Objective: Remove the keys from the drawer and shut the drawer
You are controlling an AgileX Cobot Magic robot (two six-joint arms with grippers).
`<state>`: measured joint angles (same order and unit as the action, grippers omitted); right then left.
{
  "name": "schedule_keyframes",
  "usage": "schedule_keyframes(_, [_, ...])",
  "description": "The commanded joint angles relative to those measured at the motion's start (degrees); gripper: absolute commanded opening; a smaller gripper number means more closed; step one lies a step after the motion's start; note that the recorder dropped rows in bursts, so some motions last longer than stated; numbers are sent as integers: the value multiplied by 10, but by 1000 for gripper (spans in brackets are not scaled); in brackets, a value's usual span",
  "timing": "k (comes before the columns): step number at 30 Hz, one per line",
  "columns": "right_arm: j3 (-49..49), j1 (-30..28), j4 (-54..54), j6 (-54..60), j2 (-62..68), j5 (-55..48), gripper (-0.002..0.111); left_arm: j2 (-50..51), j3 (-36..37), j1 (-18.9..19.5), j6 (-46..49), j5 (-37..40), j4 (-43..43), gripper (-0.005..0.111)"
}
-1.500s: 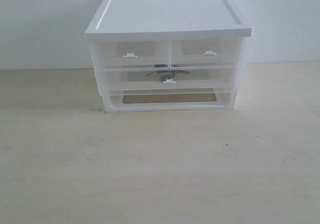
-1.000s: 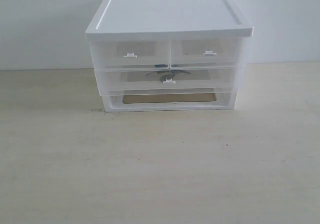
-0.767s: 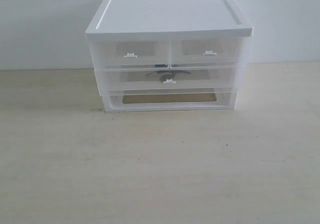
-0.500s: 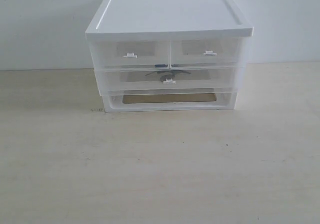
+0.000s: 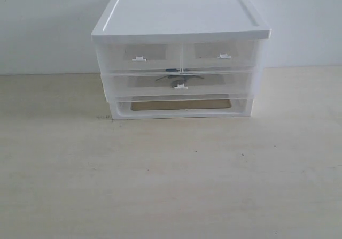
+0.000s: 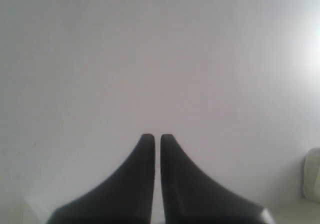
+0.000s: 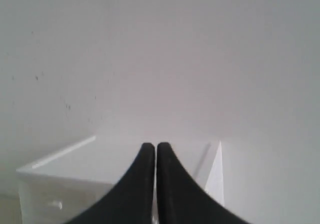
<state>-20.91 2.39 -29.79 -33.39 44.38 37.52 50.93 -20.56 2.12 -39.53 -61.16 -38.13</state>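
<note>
Staying put, the keys (image 5: 179,78) lie in the drawer (image 5: 133,86) (left end effector (image 6: 156,138), right end effector (image 7: 152,146): together).

A pale wood-grain table (image 5: 171,185) carries one white plastic cabinet (image 5: 181,20), standing upright at the far side. Its open base frame (image 5: 181,113) rests flat on the tabletop. A small dark mark (image 5: 101,117) lies just beside the cabinet's front left corner, and a tiny speck (image 5: 241,154) sits in front of its right side.
</note>
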Motion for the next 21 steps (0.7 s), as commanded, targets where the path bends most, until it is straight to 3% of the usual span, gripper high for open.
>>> schedule_keyframes(1, [-22, 2, -27, -16, 123, 4, 3, 148, -20, 0, 53, -50, -7, 4])
schedule_keyframes(4, [-48, 2, -37, -37, 216, 4, 17, 248, -43, 0, 114, -86, -20, 4])
schedule_keyframes(9, [-116, 2, -133, -166, 347, 7, 42, 402, -105, -22, 243, -88, -31, 4])
schedule_keyframes(16, [-221, 6, -296, -371, 494, 73, 43, 574, -219, -61, 515, -88, -28, 4])
schedule_keyframes(21, [-275, 11, -332, -440, 564, 134, 43, 654, -303, -68, 597, -88, -26, 4])
